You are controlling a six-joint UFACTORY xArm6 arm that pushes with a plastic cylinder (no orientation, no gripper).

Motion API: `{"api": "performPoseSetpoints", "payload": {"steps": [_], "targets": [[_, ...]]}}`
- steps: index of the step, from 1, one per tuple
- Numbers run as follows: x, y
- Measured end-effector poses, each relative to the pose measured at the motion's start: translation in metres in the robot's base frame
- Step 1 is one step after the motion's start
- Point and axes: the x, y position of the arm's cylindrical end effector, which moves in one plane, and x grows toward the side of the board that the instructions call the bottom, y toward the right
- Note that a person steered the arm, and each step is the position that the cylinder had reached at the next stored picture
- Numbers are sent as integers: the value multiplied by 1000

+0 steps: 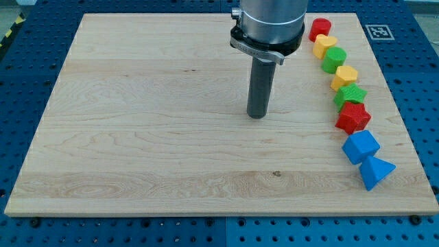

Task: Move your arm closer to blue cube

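Nearest the view's bottom right, a blue wedge-like block (pixel 376 171) sits on the bench (pixel 137 137), the blue cube (pixel 360 146) touching it just above. The cube looks light, rigid and smooth, likely to slide from a push on its flat left face. My tip (pixel 257 115) stands well apart, to its left. No claw shows.

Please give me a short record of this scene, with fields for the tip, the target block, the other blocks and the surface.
tip: my tip, touching no block
target: blue cube, toward the view's lower right of tip
neighbour: blue triangular block just below it
other blocks: column of red, yellow and green blocks above
surface: wooden board
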Motion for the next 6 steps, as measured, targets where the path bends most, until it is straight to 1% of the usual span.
{"api": "performPoseSetpoints", "payload": {"steps": [4, 5, 6], "targets": [[-1, -5], [-1, 7], [1, 59]]}}
